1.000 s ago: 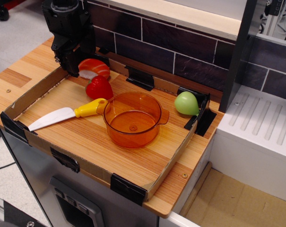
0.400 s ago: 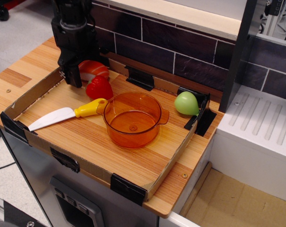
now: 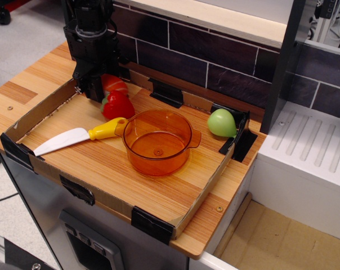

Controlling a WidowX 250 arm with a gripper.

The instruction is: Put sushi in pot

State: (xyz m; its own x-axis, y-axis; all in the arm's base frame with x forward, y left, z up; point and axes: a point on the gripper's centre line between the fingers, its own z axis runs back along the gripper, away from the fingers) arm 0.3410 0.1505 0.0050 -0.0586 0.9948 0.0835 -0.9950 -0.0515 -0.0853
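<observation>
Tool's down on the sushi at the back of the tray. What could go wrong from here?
1. The tool hides the left end of the sushi, so its grip can't be judged; it may slip on lifting.
2. The red pepper sits right against the sushi and could get nudged or pinched.
3. The path to the pot passes over the pepper and the knife handle; a low carry could knock them.

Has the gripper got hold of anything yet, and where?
Cannot be told: the gripper is down over the sushi, covering its left end, fingers hidden.
</observation>
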